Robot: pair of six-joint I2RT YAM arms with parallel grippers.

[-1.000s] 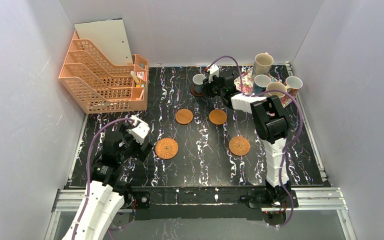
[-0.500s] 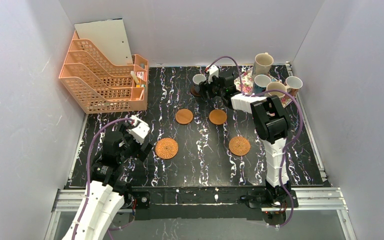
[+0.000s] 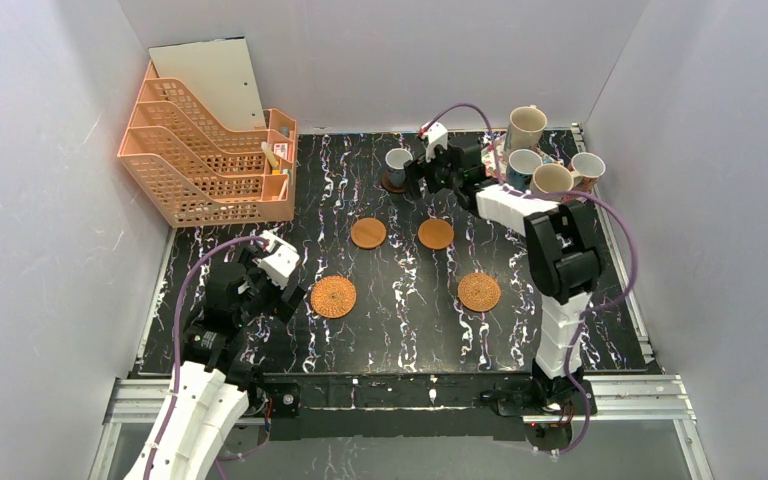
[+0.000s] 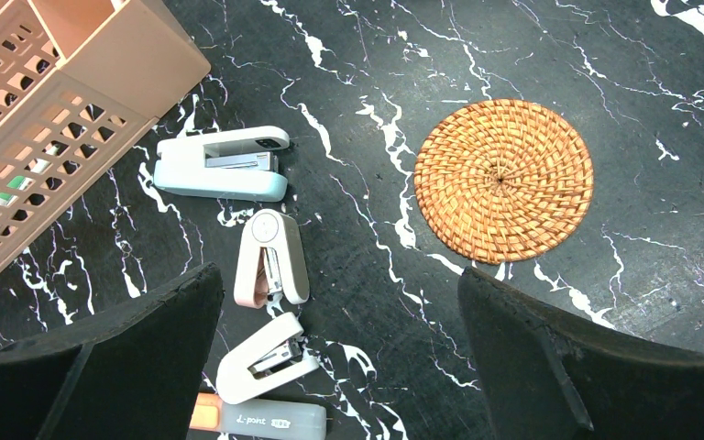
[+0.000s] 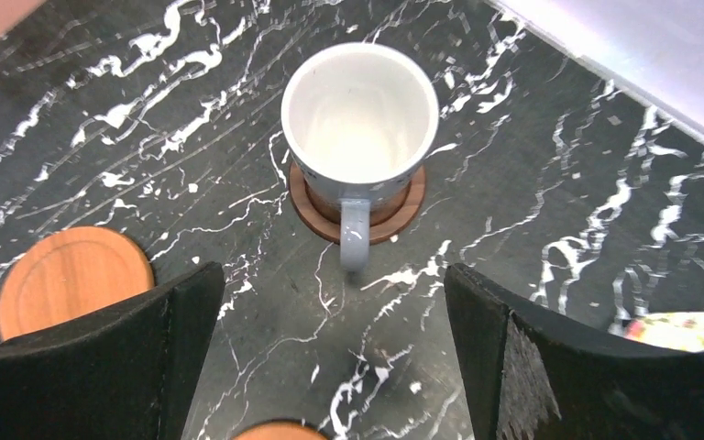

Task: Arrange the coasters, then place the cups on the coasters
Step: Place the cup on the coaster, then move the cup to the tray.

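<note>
A blue cup (image 5: 359, 115) with a white inside stands upright on the dark brown coaster (image 5: 399, 215), its handle toward my right gripper (image 5: 325, 312). That gripper is open and holds nothing, just short of the handle. From above, the cup (image 3: 398, 160) is at the back centre with the right gripper (image 3: 415, 178) beside it. Two wood coasters (image 3: 368, 233) (image 3: 436, 233) and two wicker coasters (image 3: 333, 296) (image 3: 479, 291) lie bare. Two beige cups (image 3: 526, 125) (image 3: 552, 178), a blue cup (image 3: 523, 163) and a small orange-brown cup (image 3: 587, 167) stand at the back right. My left gripper (image 4: 339, 293) hangs open left of a wicker coaster (image 4: 503, 180).
An orange file rack (image 3: 210, 150) fills the back left corner. Three small staplers (image 4: 220, 163) (image 4: 273, 257) (image 4: 261, 357) and a grey marker (image 4: 261, 422) lie under my left gripper. A corner of the floral tray (image 5: 683, 330) shows to the right. Grey walls enclose the table.
My right gripper has opened off the blue cup and drawn back a little, leaving the cup on the dark coaster. Its arm has swung to the right. The left arm has not moved.
</note>
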